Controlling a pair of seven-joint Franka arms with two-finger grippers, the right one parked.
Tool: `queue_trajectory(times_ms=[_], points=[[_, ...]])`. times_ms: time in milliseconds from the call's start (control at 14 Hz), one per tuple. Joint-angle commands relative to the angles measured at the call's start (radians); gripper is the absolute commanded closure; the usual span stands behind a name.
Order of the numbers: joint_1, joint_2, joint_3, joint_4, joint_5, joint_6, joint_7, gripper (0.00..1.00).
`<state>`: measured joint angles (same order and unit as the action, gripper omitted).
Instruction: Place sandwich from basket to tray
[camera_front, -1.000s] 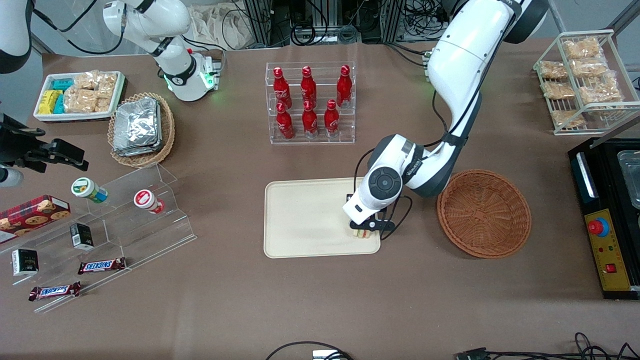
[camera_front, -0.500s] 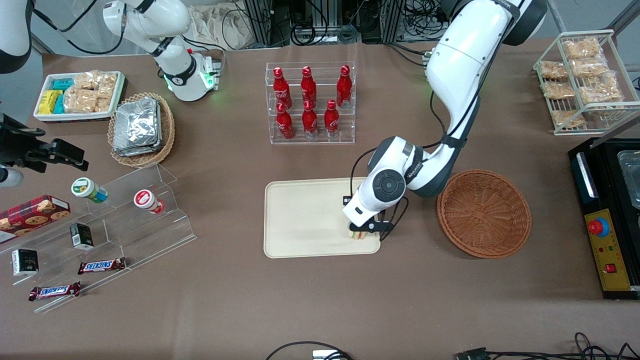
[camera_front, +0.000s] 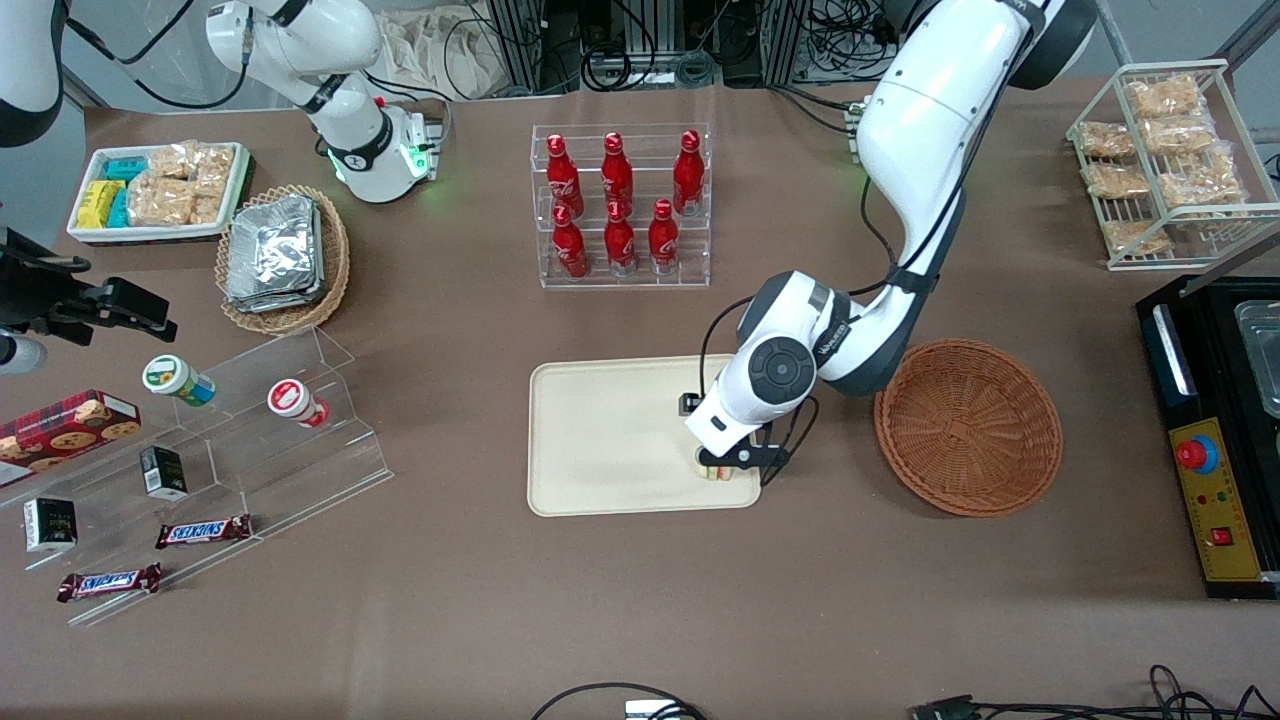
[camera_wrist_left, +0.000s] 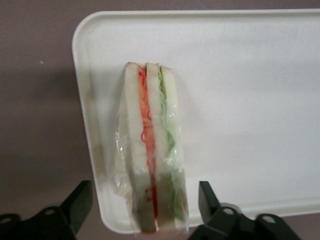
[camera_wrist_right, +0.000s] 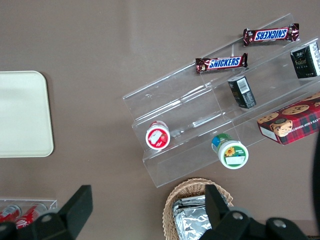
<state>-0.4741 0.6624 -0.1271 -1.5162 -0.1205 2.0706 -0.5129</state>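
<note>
The sandwich (camera_wrist_left: 152, 160), pale bread with red and green filling in clear wrap, lies on the cream tray (camera_wrist_left: 260, 100) near its end closest to the basket. In the front view only a sliver of the sandwich (camera_front: 716, 473) shows under the wrist. My left gripper (camera_wrist_left: 145, 205) hangs just above the sandwich, open, a finger on each side, not touching it. It also shows in the front view (camera_front: 730, 462). The reddish-brown wicker basket (camera_front: 968, 427) sits empty beside the tray (camera_front: 610, 440), toward the working arm's end.
A clear rack of red bottles (camera_front: 620, 205) stands farther from the camera than the tray. A white wire rack of snacks (camera_front: 1165, 160) and a black control box (camera_front: 1215, 440) lie toward the working arm's end. Acrylic shelves with snacks (camera_front: 200, 450) lie toward the parked arm's end.
The left gripper has risen slightly off the sandwich and the wrist has shifted a little; the sandwich stays on the tray.
</note>
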Motion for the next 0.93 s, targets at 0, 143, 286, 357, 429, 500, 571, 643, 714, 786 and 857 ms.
queue_trajectory(times_ms=[0,143,286,357,429,500,571,643,714,786,857], points=[[0.009,-0.110,0.023,-0.018,-0.008,-0.102,-0.018,0.00],[0.047,-0.202,0.030,-0.077,-0.007,-0.119,-0.018,0.00],[0.092,-0.300,0.030,-0.192,-0.001,-0.106,-0.004,0.00],[0.109,-0.346,0.030,-0.249,-0.001,-0.099,-0.003,0.00],[0.111,-0.401,0.029,-0.310,-0.001,-0.095,-0.003,0.00],[0.111,-0.453,0.030,-0.367,-0.001,-0.092,-0.003,0.00],[0.112,-0.504,0.030,-0.419,-0.001,-0.090,0.002,0.00],[0.118,-0.554,0.032,-0.468,-0.001,-0.093,0.035,0.00],[0.156,-0.588,0.032,-0.493,-0.001,-0.105,0.078,0.00],[0.204,-0.610,0.032,-0.495,-0.001,-0.133,0.123,0.00],[0.239,-0.615,0.032,-0.472,-0.001,-0.177,0.145,0.00]])
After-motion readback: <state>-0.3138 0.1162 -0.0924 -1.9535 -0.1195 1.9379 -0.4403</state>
